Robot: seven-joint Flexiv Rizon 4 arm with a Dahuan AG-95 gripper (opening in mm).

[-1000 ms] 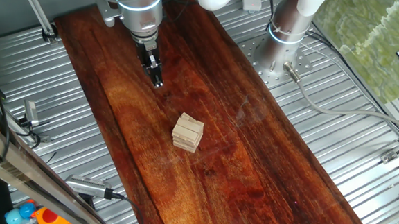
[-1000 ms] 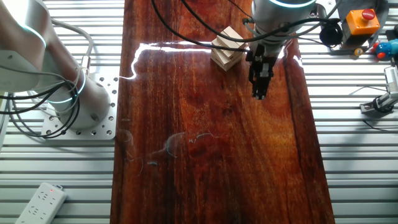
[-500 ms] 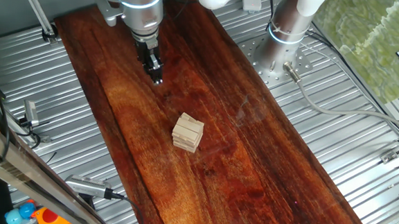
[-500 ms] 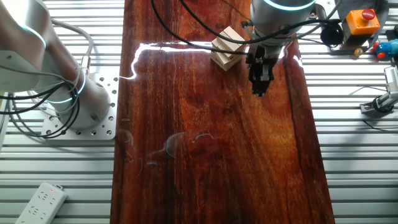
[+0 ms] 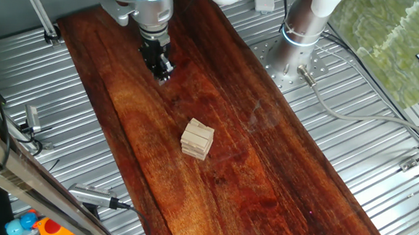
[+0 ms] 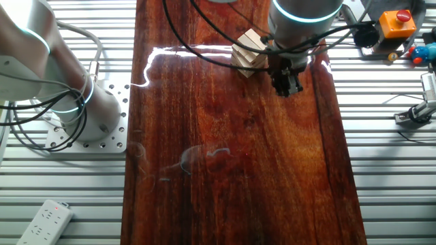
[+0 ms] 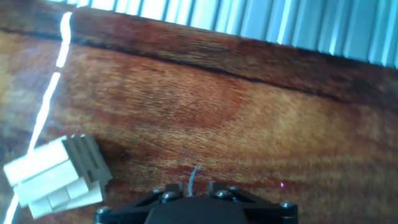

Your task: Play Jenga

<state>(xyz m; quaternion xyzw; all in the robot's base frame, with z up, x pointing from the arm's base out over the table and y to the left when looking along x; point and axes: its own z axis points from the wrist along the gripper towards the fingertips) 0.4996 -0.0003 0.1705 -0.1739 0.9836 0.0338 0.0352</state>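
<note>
Over the last second our gripper (image 5: 162,75) has stayed beside the block stack (image 5: 197,139), which stands untouched mid-board (image 5: 278,180), so no block is yet pulled; whether the fingers are parted or closed we cannot tell.

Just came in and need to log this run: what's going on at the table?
Two robot arms are set up to play Jenga. The small Jenga stack stands intact on the dark wood board. The gripper hangs over the board to one side of the stack, touching and holding nothing. No block has been pulled yet.
</note>
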